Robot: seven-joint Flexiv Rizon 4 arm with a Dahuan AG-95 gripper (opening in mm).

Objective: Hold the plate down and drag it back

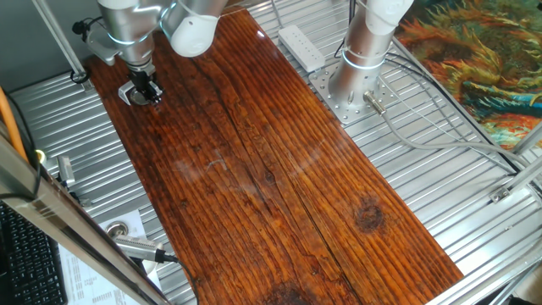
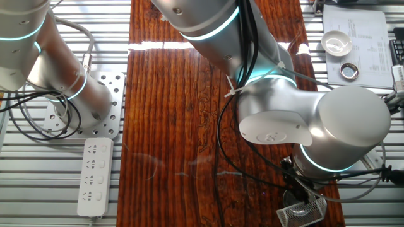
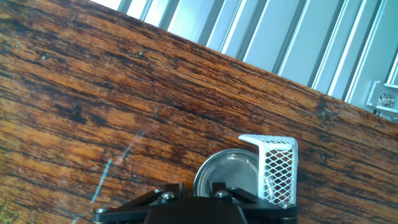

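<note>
The plate (image 3: 225, 171) lies on the surface (image 1: 279, 169) near one far corner, close to the edge where the ribbed metal bench (image 3: 261, 37) begins. A mesh bracket (image 3: 273, 165) stands touching the plate's side. The gripper (image 1: 146, 91) sits directly over both. A power strip (image 1: 302, 47) lies off the surface beside the arm's base (image 1: 356, 97). At the opposite end, a small bowl (image 2: 336, 42) and a ring (image 2: 348, 71) rest on a paper sheet (image 2: 363, 31).

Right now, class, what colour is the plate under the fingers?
Shiny silver rim, greyer centre on the plate; the hand view shows it best.
</note>
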